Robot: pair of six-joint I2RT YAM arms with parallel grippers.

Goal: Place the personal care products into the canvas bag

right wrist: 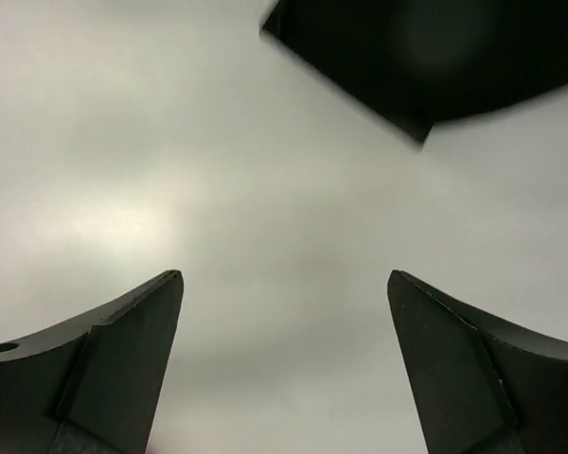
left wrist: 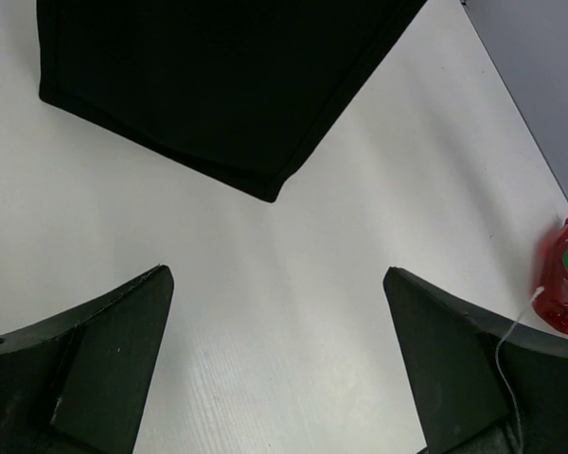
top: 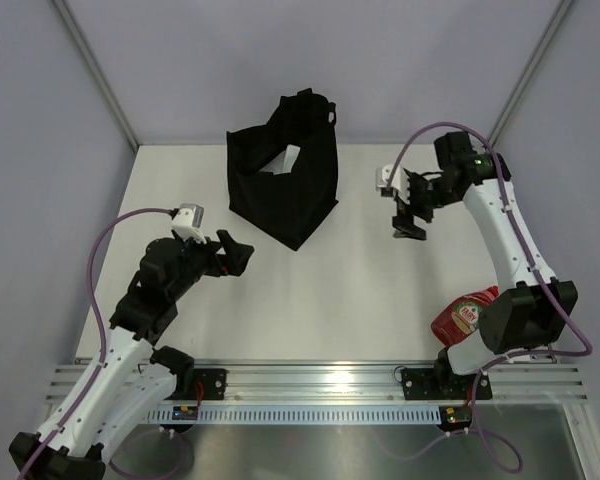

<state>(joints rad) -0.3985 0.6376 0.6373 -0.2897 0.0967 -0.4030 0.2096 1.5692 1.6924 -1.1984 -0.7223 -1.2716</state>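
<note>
We hold our left claw [top: 240,255] and right claw [top: 410,226] wide and empty. The red bottle [top: 463,316] lies slantwise on the worktop [top: 330,290] by our right arm's base. It sits back toward the near edge from that nearer claw, well apart from the canvas bag [top: 280,195].

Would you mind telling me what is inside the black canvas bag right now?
In the opening of the canvas bag only a pale patch shows, perhaps a white bottle. The dark fabric walls cover everything deeper inside.
</note>
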